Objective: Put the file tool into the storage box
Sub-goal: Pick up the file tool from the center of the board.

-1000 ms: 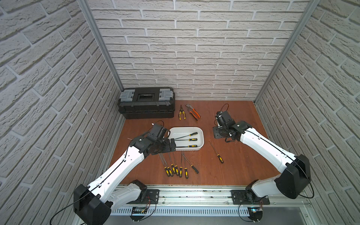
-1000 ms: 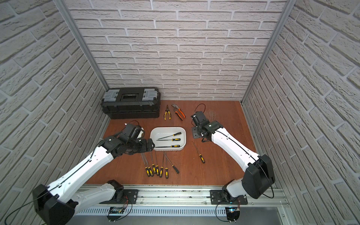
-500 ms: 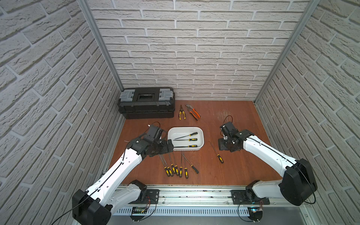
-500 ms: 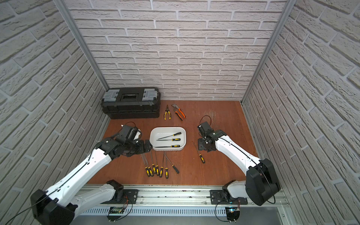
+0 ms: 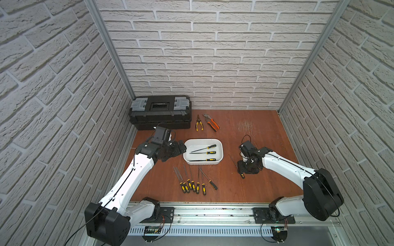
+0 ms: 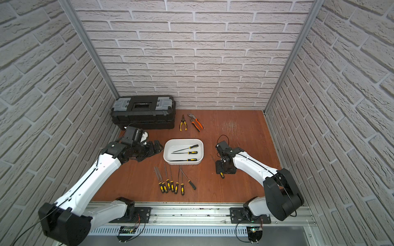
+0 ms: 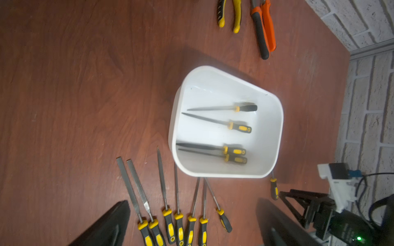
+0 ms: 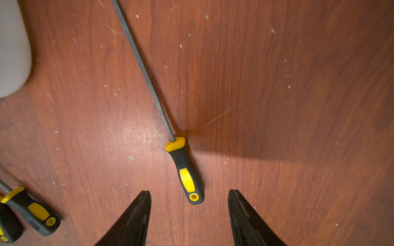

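1. The right gripper (image 8: 189,191) hovers low over the desk (image 5: 255,132), jaws moderately apart and holding nothing. Its fingertips stand on either side of the butt of the handle (image 8: 185,168).
2. The file tool (image 8: 153,93) lies flat and alone on the desk, between the storage box (image 5: 203,139) and the desk's right edge. It is well apart from the row of files (image 5: 193,183) nearer the front edge.
3. Its long axis runs roughly front to back, slightly slanted. The handle points toward the desk's front edge, and the tip points toward the back edge, leaning toward the box.
4. To grasp it well, we would shift along that axis until the pads bracket the thick middle of the handle. We would keep the jaws square across it, sink almost to the desk, then close.
5. We judge that a pinch on the butt alone would let the long blade droop or swing.
6. We would then turn the file parallel to the box's long sides, so the tip clears the rim.
7. The left gripper (image 5: 181,147) hangs beside the box's end nearest the desk's left edge, jaws wide and empty.
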`<action>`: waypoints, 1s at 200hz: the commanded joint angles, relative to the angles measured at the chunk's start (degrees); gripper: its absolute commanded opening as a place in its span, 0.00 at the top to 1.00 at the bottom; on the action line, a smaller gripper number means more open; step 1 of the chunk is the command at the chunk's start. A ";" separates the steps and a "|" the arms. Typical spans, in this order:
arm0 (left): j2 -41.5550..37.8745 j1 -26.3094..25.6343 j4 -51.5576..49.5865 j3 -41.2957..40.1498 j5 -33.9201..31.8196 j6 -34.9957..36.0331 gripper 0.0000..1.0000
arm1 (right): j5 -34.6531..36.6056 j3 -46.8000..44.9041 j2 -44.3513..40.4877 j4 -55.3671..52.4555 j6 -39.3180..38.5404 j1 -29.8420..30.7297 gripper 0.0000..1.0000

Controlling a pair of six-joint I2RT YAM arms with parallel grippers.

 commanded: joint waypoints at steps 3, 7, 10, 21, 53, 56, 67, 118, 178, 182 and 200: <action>1.54 0.33 2.01 3.37 1.10 2.13 0.02 | -0.55 -1.52 1.08 2.78 1.68 0.31 0.38; 1.69 0.35 2.07 3.60 1.06 2.36 0.02 | -0.47 -1.54 1.50 3.10 1.63 0.40 0.38; 1.78 0.33 2.04 3.73 1.04 2.46 0.02 | -0.39 -1.48 1.88 3.42 1.55 0.37 0.38; 1.81 0.33 2.01 4.07 1.20 2.61 0.02 | -0.47 -0.84 3.31 4.01 1.12 0.36 0.39; 1.82 -0.90 2.14 3.42 1.13 3.09 0.02 | 0.57 1.00 6.51 3.91 0.48 1.01 0.43; 1.87 -0.99 1.78 3.48 0.93 3.19 0.02 | 0.56 1.00 6.66 3.91 0.48 1.06 0.43; 1.97 -1.11 0.52 3.49 0.13 3.62 0.02 | 0.99 0.79 7.11 3.82 0.82 1.39 0.45; 0.91 -1.80 -1.68 2.85 -0.95 5.39 0.02 | 3.25 0.88 11.02 4.44 1.53 3.98 0.61; 3.10 -6.28 -5.01 7.46 -4.30 8.75 0.02 | 3.11 1.35 13.03 6.36 3.46 5.60 0.75; 3.16 -6.66 -5.09 7.64 -4.55 8.83 0.02 | 3.21 1.48 13.11 6.37 3.46 5.63 0.77; 2.99 -7.49 -3.51 7.89 -4.14 8.76 0.02 | 4.79 1.79 12.51 5.78 4.10 5.77 0.82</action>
